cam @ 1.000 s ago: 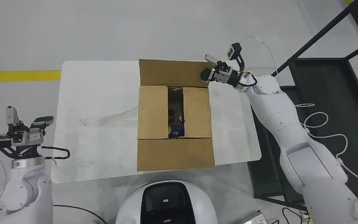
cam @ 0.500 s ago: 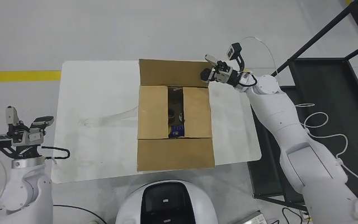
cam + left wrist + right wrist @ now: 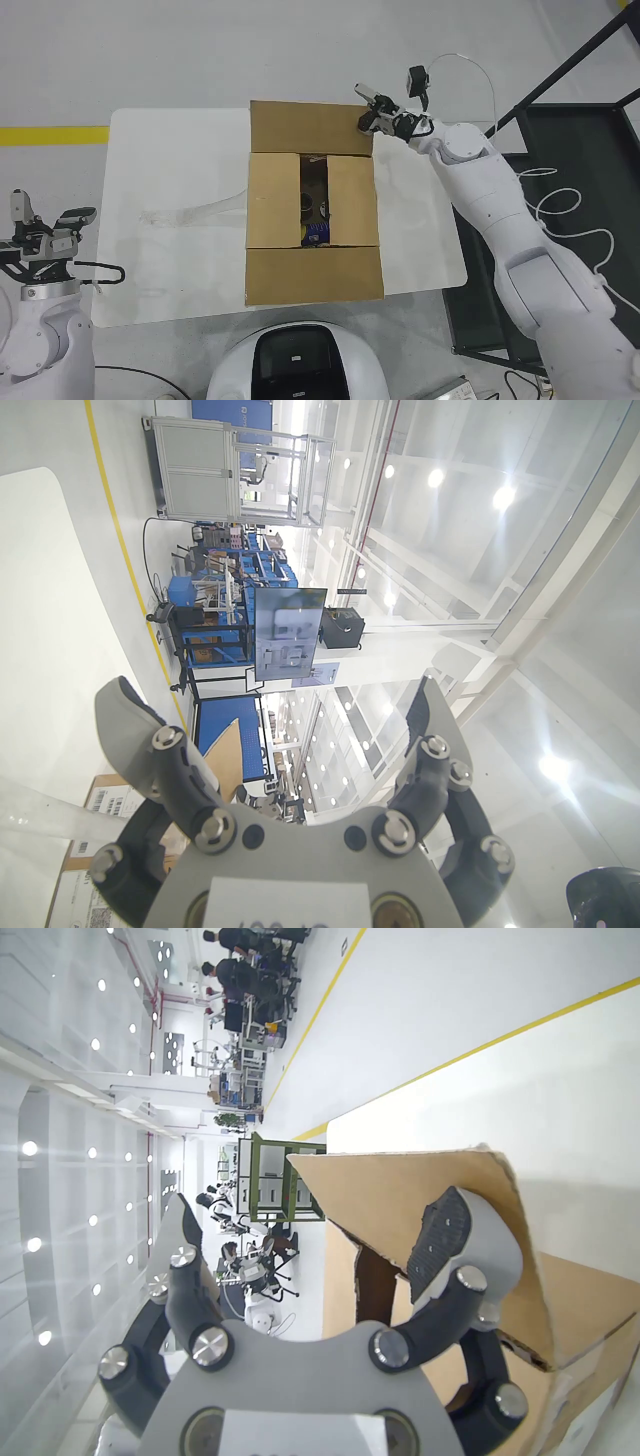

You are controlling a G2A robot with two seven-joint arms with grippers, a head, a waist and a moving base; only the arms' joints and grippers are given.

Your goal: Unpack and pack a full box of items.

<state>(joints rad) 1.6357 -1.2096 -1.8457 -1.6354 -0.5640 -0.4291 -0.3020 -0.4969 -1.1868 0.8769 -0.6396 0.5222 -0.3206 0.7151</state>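
A brown cardboard box (image 3: 270, 200) stands on the white table (image 3: 170, 200). Its two side flaps lie partly closed, with a gap (image 3: 313, 195) between them showing dark items and a blue packet (image 3: 318, 232). The far flap (image 3: 310, 128) and near flap (image 3: 313, 275) are folded outward. My right gripper (image 3: 368, 108) is open at the far flap's right corner. In the right wrist view the gripper (image 3: 312, 1213) has one pad (image 3: 437, 1238) against the flap (image 3: 400, 1178). My left gripper (image 3: 48, 212) stays open off the table's near left corner, and in its wrist view the gripper (image 3: 272, 695) holds nothing.
A black metal rack (image 3: 580, 150) stands close to the table's right side, beside the right arm. A white cable (image 3: 565, 215) hangs along that arm. A yellow floor line (image 3: 50, 134) runs left of the table. Bare tabletop lies left of the box.
My right gripper has moved a little farther back and left, onto the right corner of the far flap, and its wrist has turned. The left arm has not moved.
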